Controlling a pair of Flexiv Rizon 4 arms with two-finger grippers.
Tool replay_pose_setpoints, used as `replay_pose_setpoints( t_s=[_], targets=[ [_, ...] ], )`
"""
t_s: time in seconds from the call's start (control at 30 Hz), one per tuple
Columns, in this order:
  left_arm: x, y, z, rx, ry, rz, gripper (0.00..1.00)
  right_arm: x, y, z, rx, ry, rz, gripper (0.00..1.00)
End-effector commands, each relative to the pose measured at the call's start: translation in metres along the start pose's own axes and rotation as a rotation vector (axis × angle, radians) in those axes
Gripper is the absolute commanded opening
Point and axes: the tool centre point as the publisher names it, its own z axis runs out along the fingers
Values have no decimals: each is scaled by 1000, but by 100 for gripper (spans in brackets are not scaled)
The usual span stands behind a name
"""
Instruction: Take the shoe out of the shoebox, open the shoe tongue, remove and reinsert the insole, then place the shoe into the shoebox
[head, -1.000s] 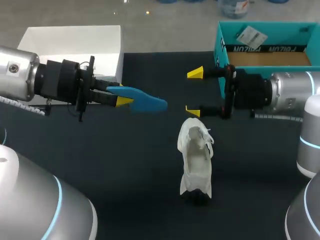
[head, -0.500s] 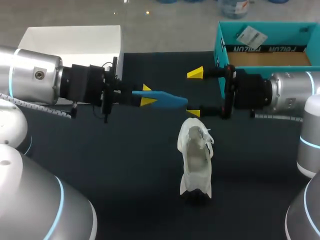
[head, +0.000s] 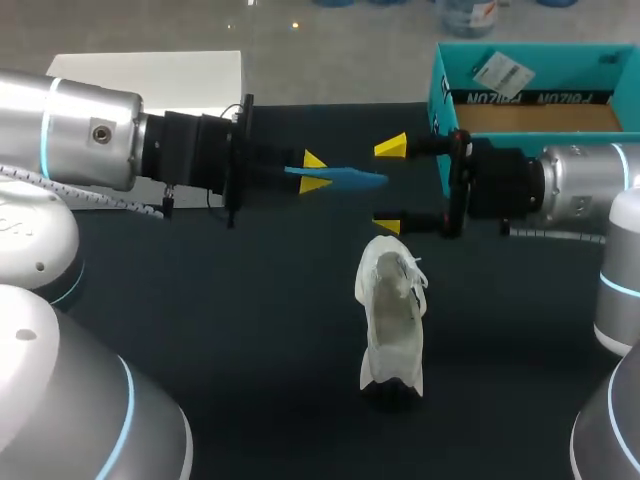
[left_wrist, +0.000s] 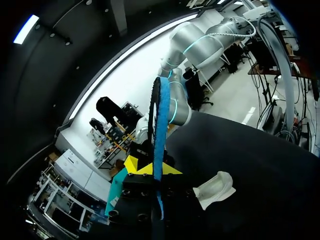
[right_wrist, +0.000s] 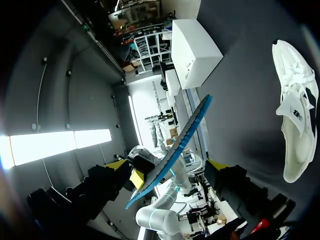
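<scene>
The left gripper (head: 313, 172) clamps one end of the blue insole (head: 350, 178), held in the air just beyond the white shoe (head: 392, 315), its free end by the spread, empty fingers of the right gripper (head: 389, 186); thin, light and bendy, it likely wants a flat pinch near an end.

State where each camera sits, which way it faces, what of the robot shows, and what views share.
Head: above and behind, looking down on the table; left arm and right arm show.
Left wrist: along the left gripper, shut on the insole, across the table.
Right wrist: out from the open right gripper toward the left gripper.
Shared: all three show insole and shoe.
</scene>
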Motion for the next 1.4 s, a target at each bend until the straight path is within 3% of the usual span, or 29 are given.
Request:
replay_pose_setpoints(
  t_s=[0.03,0.37,0.4,0.43,1.23,1.27,1.3,1.4],
  targets=[
    [2,5,16,2,20,2,0,-1,0,2,-1,-2,1,100],
    [7,7,28,-5,40,29,0,-1,0,2,-1,-2,1,100],
    [7,7,28,-5,41,29,0,-1,0,2,-1,-2,1,44],
    [7,7,28,-6,42,30,0,-1,0,2,-1,-2,1,0],
    [20,0,14,15,24,-30,0,-1,0,2,-1,-2,1,0],
    [20,-1,13,25,34,-59,56,-1,0,2,-1,-2,1,0],
    [20,-2,10,35,45,-84,100,-1,0,2,-1,-2,1,0],
    [18,-3,-1,66,106,-142,100,-1,0,2,-1,-2,1,0]
  ],
)
